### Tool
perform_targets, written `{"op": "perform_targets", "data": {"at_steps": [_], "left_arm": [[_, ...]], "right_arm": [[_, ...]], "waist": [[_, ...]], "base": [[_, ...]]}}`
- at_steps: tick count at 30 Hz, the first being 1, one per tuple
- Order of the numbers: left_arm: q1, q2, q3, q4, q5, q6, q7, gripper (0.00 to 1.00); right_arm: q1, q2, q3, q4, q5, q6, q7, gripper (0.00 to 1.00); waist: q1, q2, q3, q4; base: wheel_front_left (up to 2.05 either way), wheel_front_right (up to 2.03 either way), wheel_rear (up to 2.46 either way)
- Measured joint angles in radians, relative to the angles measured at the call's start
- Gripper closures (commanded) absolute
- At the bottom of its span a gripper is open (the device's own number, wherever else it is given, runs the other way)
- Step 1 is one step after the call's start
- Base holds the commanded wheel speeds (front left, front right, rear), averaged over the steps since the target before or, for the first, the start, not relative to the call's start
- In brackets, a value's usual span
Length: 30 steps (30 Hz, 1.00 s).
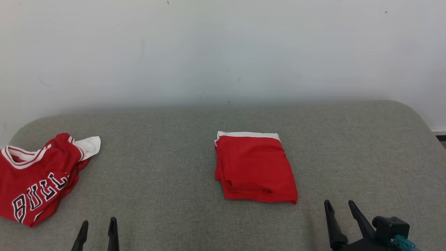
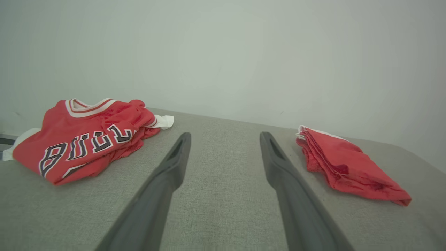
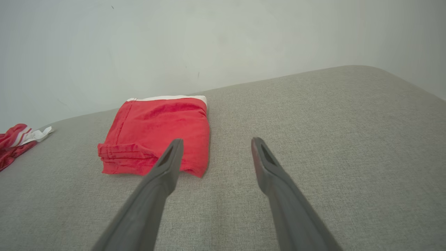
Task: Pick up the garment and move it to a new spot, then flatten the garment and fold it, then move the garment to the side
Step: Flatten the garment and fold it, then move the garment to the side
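Head view, largest first. Grey fabric worktop (image 1: 174,167), rounded at its far corners, under and beyond both pairs of fingers; pale wall (image 1: 223,52) behind it. Red jersey (image 1: 35,177) with black, white-edged lettering, crumpled, ahead of the left fingers (image 1: 112,233) and out to their left, apart from them. Folded red garment (image 1: 254,167), a neat block with a white band along its far edge, flat on the worktop ahead of both pairs of fingers and between them, nearer the right fingers (image 1: 332,223), just beyond their tips and to their left; well apart from the jersey. Left fingers spread wide, nothing between them, over bare fabric. Right fingers spread wide too, nothing held. Right wrist view: tip of one finger overlapping the folded garment's near corner in line of sight; touching or not, cannot tell. Left wrist view: jersey ahead-left of the fingers, folded garment ahead-right, bare worktop in the gap.
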State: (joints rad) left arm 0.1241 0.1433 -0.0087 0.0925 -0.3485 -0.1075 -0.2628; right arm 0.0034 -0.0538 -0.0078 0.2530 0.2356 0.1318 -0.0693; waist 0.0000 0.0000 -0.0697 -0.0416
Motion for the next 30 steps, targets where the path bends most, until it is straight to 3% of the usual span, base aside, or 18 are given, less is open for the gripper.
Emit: {"op": "perform_targets", "data": {"at_steps": [11, 30], "left_arm": [[-0.002, -0.004, 0.044, 0.073, 0.06, -0.008, 0.0, 0.0], [-0.022, -0.02, 0.049, 0.089, 0.047, -0.022, 0.0, 0.0]], "right_arm": [[0.0, -0.009, -0.009, -0.006, -0.027, 0.0, 0.005, 0.0], [-0.006, -0.006, 0.0, -0.008, -0.024, 0.0, 0.059, 0.0]], "waist": [[0.0, 0.0001, 0.01, -0.015], [0.0, 0.0, 0.023, -0.002]], "base": [[0.0, 0.0, 0.0], [0.0, 0.0, 0.0]]}}
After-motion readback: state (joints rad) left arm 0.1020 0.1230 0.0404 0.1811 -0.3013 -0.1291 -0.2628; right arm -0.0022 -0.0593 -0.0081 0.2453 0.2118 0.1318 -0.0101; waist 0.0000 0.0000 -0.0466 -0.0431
